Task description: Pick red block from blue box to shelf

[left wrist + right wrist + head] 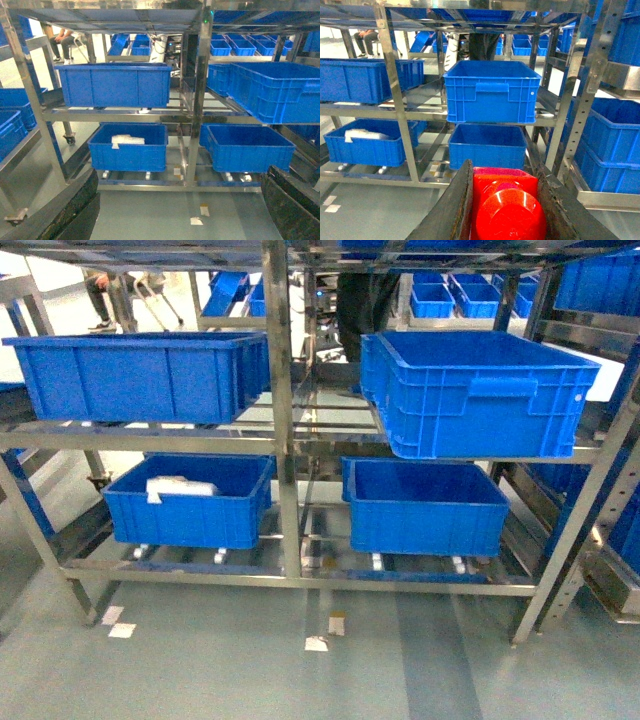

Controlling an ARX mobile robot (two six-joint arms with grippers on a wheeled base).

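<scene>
Four dark blue crates sit on the shelf we face, two per tier, above a grey-green floor with scraps of tape. More crates fill racks behind and to the right, and a seated person shows far left. Our right gripper is clenched on the red block, stud facing the wrist camera; its long axis we cannot judge. Our left gripper holds nothing, fingers spread wide. One lower crate holds a white bag.
</scene>
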